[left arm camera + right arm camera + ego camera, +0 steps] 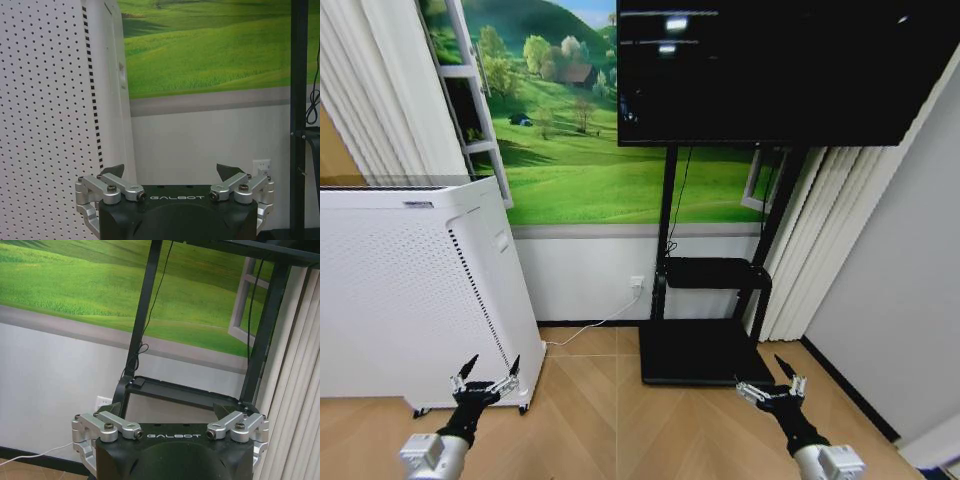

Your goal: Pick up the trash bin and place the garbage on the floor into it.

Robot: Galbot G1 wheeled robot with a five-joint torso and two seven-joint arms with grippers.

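Left gripper [487, 374] is hovering low beside the white perforated appliance [410, 290], jaws spread wide and gripping nothing. Right gripper [772, 379] is hovering, equally wide and empty, before the black TV stand [705, 350] on the parquet floor [610, 420].

Both end effectors hang low over the floor [600, 420], fingers spread: the left end effector [487, 375] before a white appliance [410, 290], the right end effector [772, 385] near a black TV stand [705, 350].
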